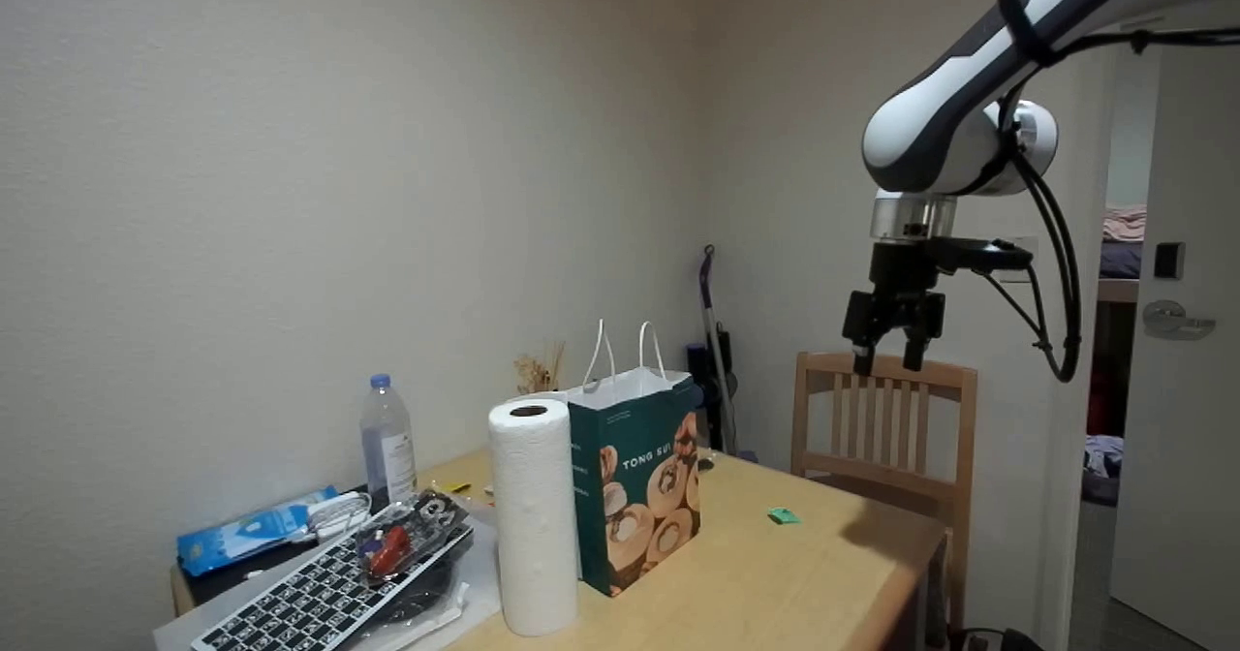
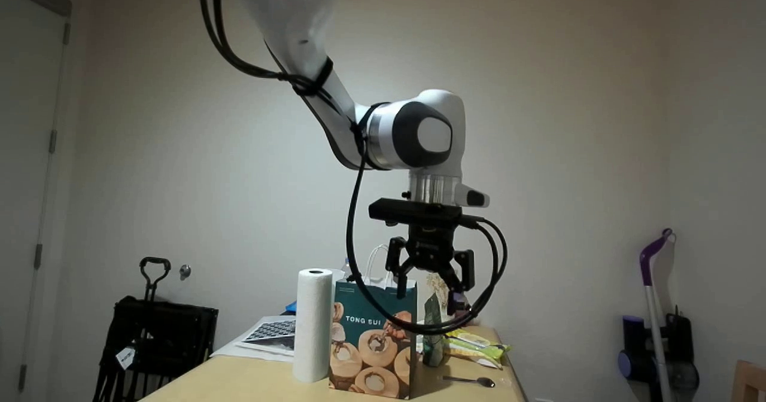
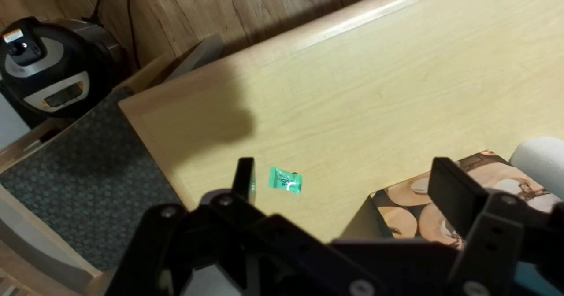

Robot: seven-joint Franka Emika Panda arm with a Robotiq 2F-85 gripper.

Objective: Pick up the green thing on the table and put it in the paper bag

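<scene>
Green packet [image 3: 285, 180], print illegible, paper bag [image 3: 412, 212] partly behind hand [image 3: 347, 180]

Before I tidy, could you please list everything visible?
Flat wooden table: 1, tan, foreground
Small shiny packet: 1, green, on table
Upright paper bag: 1, dark-green, on table
Paper-towel roll: 1, white, beside bag
Flat keyboard: 1, black-and-white, beside roll
Clear pack: 1, red-and-black, on keyboard
Plastic bottle: 1, clear, behind keyboard
Long package: 1, blue, behind keyboard
Dried stems: bunch, tan, behind bag
Small spoon: 1, metallic, near bag
Plastic pouch: at least 1, yellow-green, behind spoon
Slat-back wooden chair: 1, tan, table end
Stick vacuum: 1, purple-grey, corner
Handled cart: 1, black, background
Rounded appliance: 1, black-silver, near chair
Robot arm: 1, white-and-black, above table
Two-fingered gripper: 1, black, above table
</scene>
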